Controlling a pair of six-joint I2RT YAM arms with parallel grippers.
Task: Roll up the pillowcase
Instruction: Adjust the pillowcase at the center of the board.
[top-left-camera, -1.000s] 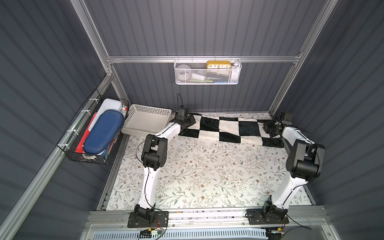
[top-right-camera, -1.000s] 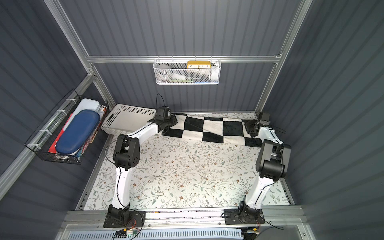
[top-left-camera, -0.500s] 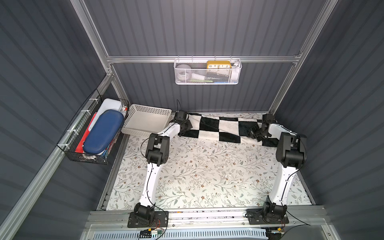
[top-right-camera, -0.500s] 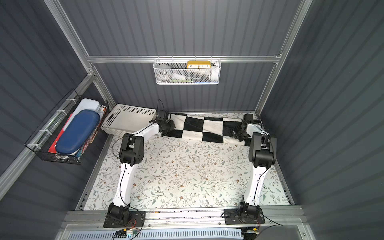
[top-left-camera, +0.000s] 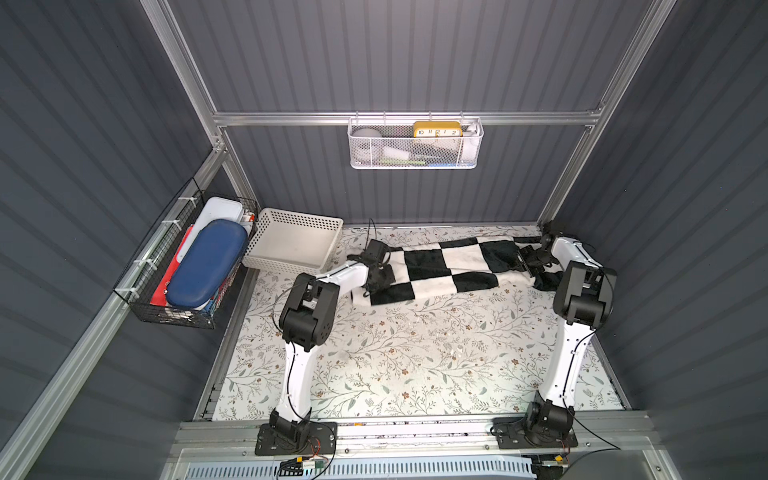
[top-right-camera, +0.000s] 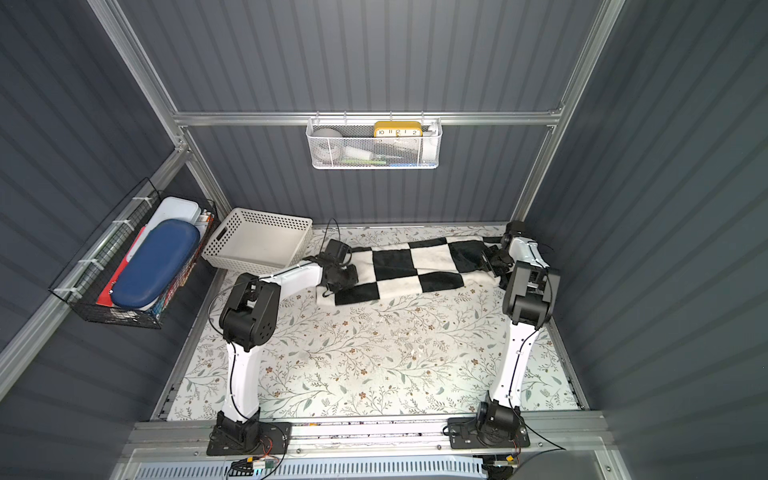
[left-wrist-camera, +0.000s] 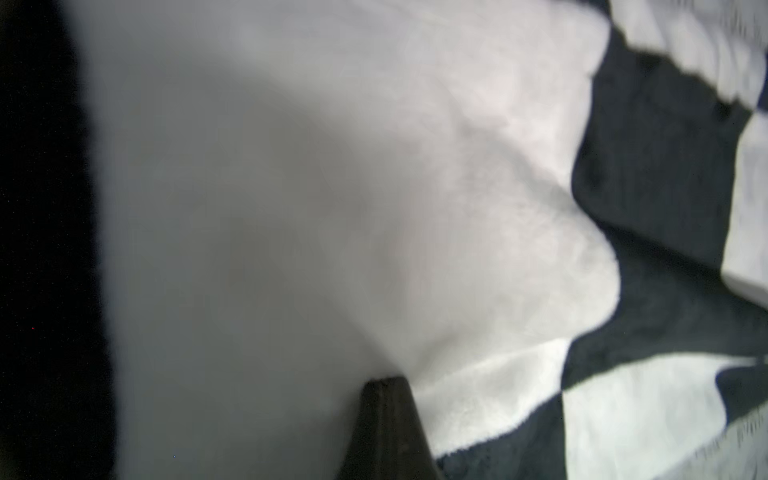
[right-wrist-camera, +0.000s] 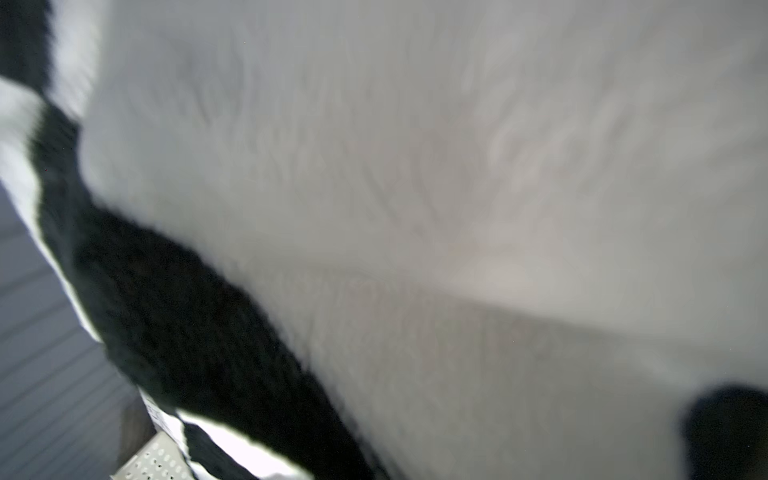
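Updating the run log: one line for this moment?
pillowcase: folded strip at far edge, roll unfinished | left gripper: shut on end by basket | right gripper: shut on opposite end

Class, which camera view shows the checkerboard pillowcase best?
Both top views: nearly the whole pillowcase shows, stretched out as a checkered band. The wrist views give only blurred close-up patches of its black and white plush.

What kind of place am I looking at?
Probably a robot test booth rather than a home: grey ribbed walls in an aluminium frame, a left arm and right arm bolted to a front rail, and a floral table covering.
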